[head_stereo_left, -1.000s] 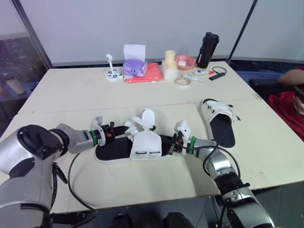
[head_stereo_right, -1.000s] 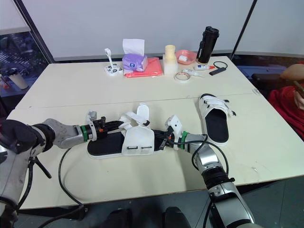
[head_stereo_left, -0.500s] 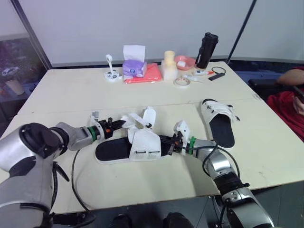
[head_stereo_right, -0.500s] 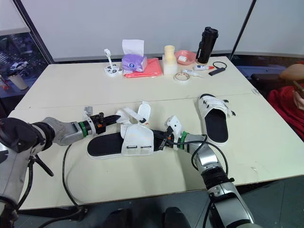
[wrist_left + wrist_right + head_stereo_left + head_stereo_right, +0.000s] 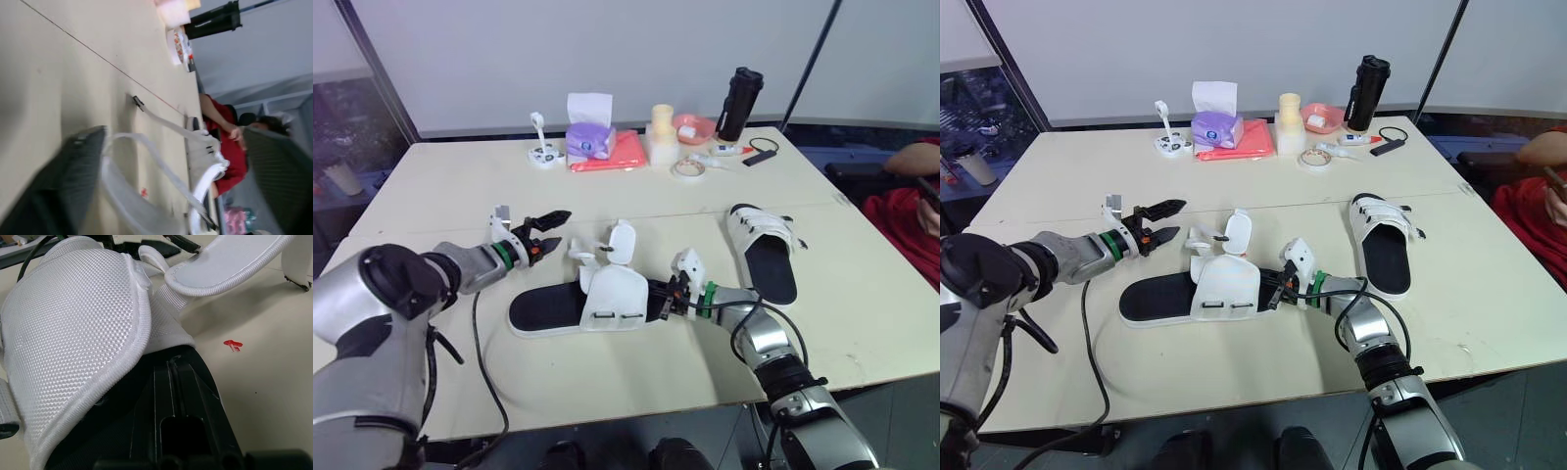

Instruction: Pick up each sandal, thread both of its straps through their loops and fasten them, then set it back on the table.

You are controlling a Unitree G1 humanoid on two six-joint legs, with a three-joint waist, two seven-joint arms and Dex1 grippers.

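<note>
Right gripper (image 5: 666, 299) is against the toe end of the near sandal (image 5: 548, 308), its front buried behind the white upper; can't tell if it's gripping. Left gripper (image 5: 556, 225) is spread wide and empty, just left of the loose straps (image 5: 607, 245), touching nothing. Sandal lies flat on the table (image 5: 460, 186); second sandal (image 5: 766, 250) sits further right.

No legible text or labels anywhere.
</note>
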